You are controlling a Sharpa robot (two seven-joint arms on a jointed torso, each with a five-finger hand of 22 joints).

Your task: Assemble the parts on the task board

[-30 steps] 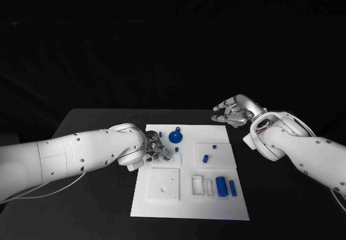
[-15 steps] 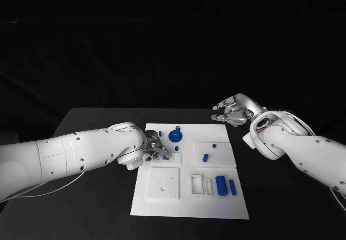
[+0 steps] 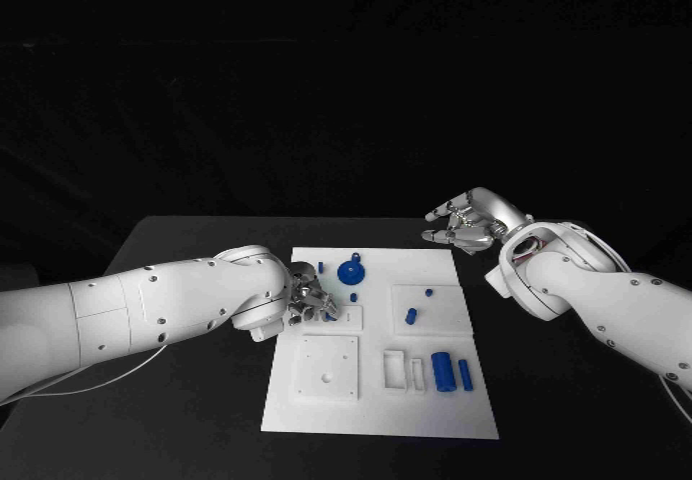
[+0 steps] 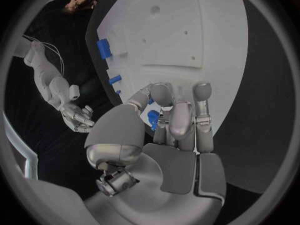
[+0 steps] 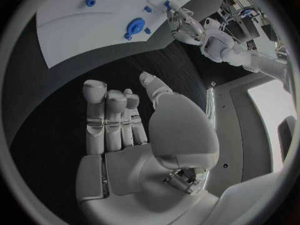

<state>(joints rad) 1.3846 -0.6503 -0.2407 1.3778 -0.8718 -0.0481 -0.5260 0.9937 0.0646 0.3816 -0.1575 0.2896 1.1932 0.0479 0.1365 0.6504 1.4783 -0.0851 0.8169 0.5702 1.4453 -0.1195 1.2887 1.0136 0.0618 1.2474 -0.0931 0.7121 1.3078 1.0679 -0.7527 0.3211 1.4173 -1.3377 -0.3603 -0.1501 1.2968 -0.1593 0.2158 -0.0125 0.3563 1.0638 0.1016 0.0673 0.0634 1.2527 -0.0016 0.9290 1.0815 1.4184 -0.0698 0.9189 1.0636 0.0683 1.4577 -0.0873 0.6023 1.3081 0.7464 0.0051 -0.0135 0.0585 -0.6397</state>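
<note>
The left hand [image 3: 306,297] sits over the task board [image 3: 378,420] at its left edge, fingers pinched on a small blue part [image 4: 153,118]. The right hand [image 3: 464,225] hovers off the board's far right corner, fingers apart and holding nothing. A blue disc-shaped part [image 3: 351,272] lies on the board just beyond the left hand.

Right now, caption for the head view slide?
Left hand works a small blue part on the task board; right hand hovers open off-board.
</note>
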